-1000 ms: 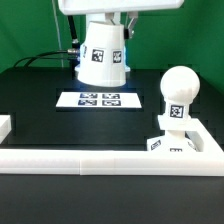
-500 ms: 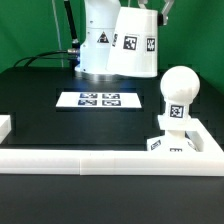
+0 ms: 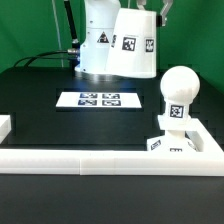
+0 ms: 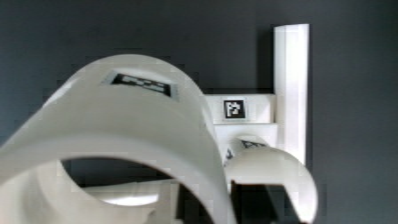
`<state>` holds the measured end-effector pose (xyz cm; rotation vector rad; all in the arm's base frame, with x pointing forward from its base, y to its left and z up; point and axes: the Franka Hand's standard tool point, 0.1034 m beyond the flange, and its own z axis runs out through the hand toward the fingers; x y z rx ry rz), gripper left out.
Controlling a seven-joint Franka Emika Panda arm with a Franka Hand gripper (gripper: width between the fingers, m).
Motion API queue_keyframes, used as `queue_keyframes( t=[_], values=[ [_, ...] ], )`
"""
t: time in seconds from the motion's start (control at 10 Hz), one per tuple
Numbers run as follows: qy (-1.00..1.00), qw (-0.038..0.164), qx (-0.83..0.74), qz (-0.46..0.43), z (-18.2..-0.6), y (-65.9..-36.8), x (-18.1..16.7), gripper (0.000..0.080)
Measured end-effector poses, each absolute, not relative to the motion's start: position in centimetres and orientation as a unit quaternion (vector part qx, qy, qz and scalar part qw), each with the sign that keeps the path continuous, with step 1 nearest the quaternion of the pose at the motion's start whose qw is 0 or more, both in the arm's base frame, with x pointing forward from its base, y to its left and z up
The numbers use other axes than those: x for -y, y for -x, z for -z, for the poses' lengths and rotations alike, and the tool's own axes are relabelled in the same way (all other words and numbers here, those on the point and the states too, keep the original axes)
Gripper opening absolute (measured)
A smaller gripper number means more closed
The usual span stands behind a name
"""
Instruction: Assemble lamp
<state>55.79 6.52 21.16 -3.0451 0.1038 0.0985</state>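
Note:
The white truncated-cone shade [image 3: 134, 45] hangs in the air, tilted, above the table's back middle. My gripper [image 3: 152, 8] is shut on its upper edge at the top of the exterior view. The ball-topped bulb [image 3: 178, 92] stands upright on the small square base [image 3: 168, 143] in the corner at the exterior view's right. The shade is up and to the left of the bulb, apart from it. In the wrist view the shade [image 4: 125, 130] fills the near field, with the bulb's ball [image 4: 270, 168] and the base's tag [image 4: 233, 107] beyond it. My fingers do not show clearly there.
The marker board [image 3: 97, 100] lies flat mid-table. Long white rim bars run along the front [image 3: 100, 160] and the right side [image 3: 205, 135], also in the wrist view [image 4: 290, 90]. A short white bar end [image 3: 4, 126] sits at the left. The arm's white body [image 3: 95, 40] stands behind the shade.
Over the last second the shade rose and moved toward the exterior view's right, nearer the bulb. It has moved only a little over the last half second.

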Motion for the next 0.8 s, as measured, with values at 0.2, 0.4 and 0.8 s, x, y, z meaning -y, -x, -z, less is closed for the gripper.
queue_keyframes(
  t=[0.2,0.4,0.8],
  values=[
    [0.998,0.049,-0.027,-0.027,-22.6,-57.2,-7.6,0.0045],
    [0.998,0.051,-0.026,-0.019,-23.6,-58.8,-9.0,0.0045],
    [0.997,0.051,-0.05,-0.019,-23.3,-60.1,-12.0,0.0045]
  ],
)
